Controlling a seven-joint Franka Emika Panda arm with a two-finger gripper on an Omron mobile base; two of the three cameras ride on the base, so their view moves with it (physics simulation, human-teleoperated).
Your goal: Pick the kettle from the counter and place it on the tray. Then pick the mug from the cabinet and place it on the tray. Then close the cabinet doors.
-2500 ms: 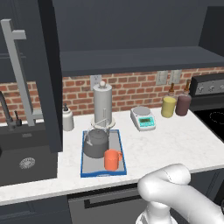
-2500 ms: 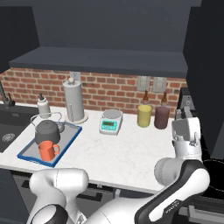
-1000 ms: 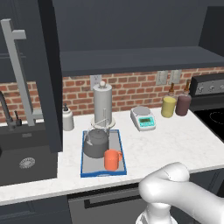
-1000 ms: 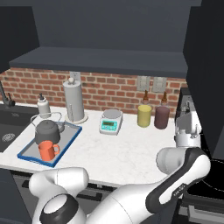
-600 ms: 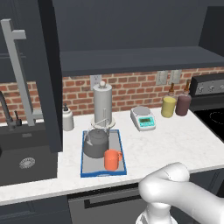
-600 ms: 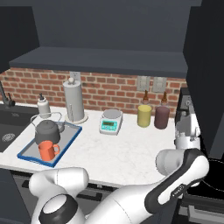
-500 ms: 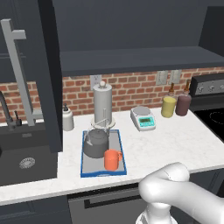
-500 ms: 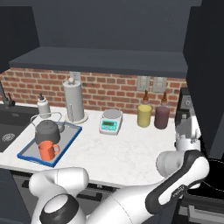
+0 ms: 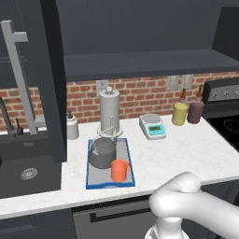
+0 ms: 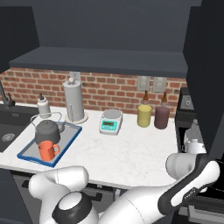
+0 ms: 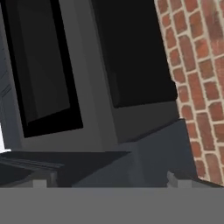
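Note:
The dark grey kettle (image 9: 102, 152) (image 10: 47, 131) and the orange mug (image 9: 119, 170) (image 10: 45, 150) both stand on the blue-rimmed tray (image 9: 88, 173) (image 10: 27, 155) on the white counter (image 9: 177, 154). The cabinet (image 9: 140, 28) above is open. Its left door (image 9: 50, 79) with a bar handle (image 9: 19, 79) swings out at the left, and its right door (image 10: 205, 70) swings out at the right. My gripper (image 10: 194, 127) is raised beside the right door's lower edge, partly hidden by it. In the hand view the gripper (image 11: 108, 183) is open and holds nothing, facing dark cabinet panels.
A paper-towel cylinder (image 9: 109, 112), a scale (image 9: 152, 126), a yellow jar (image 9: 179, 113) and a dark red jar (image 9: 196, 111) line the brick wall. A soap bottle (image 9: 71, 126) stands beside the black sink (image 9: 28, 172). A stove (image 9: 228, 121) lies at the right.
My hand has shifted a little to the right, closer to the right door's edge. The kettle, mug and tray have not moved.

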